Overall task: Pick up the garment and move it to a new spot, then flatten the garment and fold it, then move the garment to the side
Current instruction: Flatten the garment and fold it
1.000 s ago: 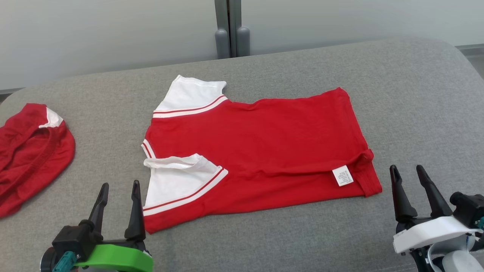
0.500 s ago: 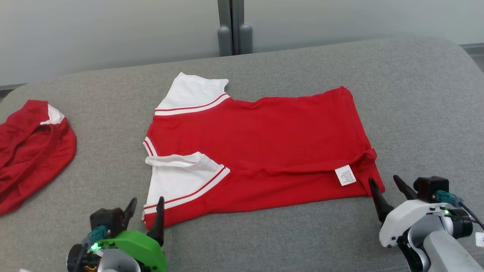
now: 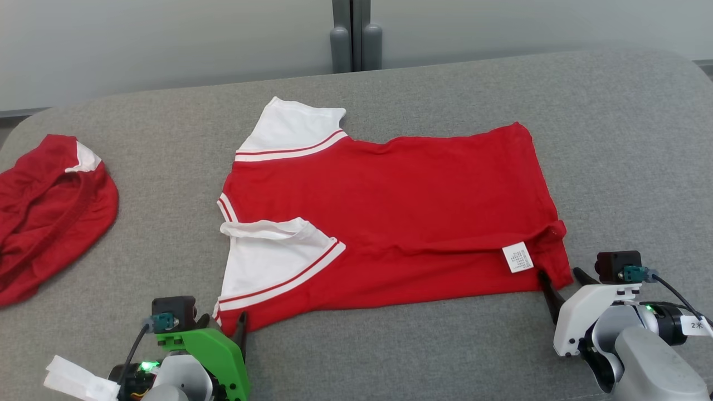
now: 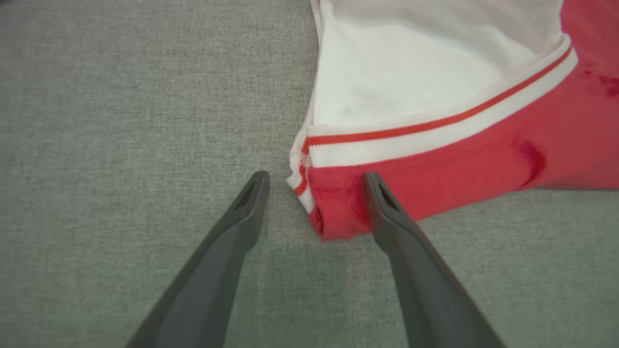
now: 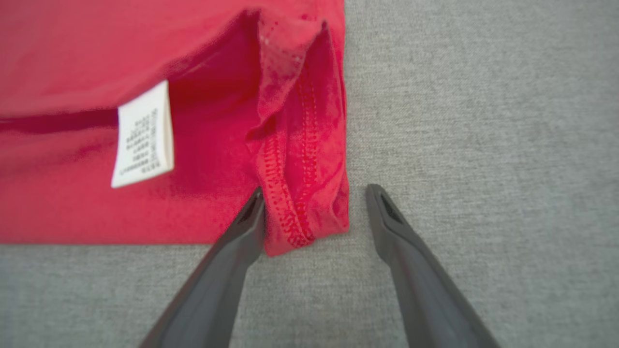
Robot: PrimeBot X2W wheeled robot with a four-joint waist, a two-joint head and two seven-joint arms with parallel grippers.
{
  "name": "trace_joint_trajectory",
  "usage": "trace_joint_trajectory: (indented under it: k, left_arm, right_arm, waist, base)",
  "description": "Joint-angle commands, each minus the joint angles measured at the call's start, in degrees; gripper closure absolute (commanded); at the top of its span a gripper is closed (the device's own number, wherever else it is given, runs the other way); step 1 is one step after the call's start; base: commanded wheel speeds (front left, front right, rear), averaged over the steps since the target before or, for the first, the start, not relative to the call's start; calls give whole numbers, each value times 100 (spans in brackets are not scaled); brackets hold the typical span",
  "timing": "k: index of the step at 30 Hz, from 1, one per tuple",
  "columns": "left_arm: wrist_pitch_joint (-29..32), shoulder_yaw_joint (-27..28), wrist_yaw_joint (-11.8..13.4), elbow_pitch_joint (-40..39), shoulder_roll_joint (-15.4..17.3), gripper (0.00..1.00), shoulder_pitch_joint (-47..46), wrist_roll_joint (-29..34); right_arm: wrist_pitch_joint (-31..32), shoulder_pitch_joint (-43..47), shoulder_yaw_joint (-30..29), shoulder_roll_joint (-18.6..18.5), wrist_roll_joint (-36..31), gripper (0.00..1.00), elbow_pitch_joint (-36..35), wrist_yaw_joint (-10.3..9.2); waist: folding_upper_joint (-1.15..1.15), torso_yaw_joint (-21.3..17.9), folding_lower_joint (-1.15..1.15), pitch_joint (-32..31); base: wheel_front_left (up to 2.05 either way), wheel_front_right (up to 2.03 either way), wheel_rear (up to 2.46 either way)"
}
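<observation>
Left gripper (image 4: 314, 178) and right gripper (image 5: 316, 191) lowered onto garment (image 3: 390, 211) corners | jaws apart

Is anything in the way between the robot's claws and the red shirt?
No, nothing visible is in the way. The open left gripper straddles the red shirt's near sleeve-end corner. The open right gripper straddles its near hem corner on the grey cushion.

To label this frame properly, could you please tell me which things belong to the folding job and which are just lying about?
In the job: red-and-white shirt; left pincer; right pincer, each open at a near corner.
Lying about: crumpled red garment on the left; grey posts behind.
</observation>
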Motion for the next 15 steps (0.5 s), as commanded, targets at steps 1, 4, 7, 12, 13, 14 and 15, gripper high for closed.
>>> trace_joint_trajectory:
  k: [1,4,7,12,13,14,15]
  left_arm:
    - [53,23,21,-4,8,0,-105,-59]
    - [208,5,-40,65,-16,2,-116,-157]
    - [165,12,-94,82,-42,100,-172,-219]
    - [164,-22,-171,32,8,100,-186,-242]
    - [192,-31,-198,2,28,100,-166,-257]
    - [220,-45,-206,-48,65,100,-123,-259]
    - [260,-46,-213,-103,95,100,-80,-270]
  right_arm:
    - [58,-15,69,28,14,0,105,-8]
    - [79,-80,172,24,45,2,183,-8]
    - [6,-117,266,-3,73,74,205,-7]
    - [-99,-213,364,-148,174,100,180,-11]
    - [-110,-220,377,-174,190,100,166,-11]
    - [-104,-218,391,-206,207,100,141,-11]
    - [-89,-208,403,-235,239,100,115,-11]
  waist:
    - [0,4,0,-1]
    - [0,15,0,-4]
    - [0,6,0,-27]
    - [0,-27,0,-60]
    - [0,-32,0,-69]
    - [0,-37,0,-82]
    - [0,-41,0,-94]
  base:
    - [0,0,0]
    - [0,0,0]
    - [0,0,0]
    - [0,0,0]
    - [0,0,0]
    - [0,0,0]
    - [0,0,0]
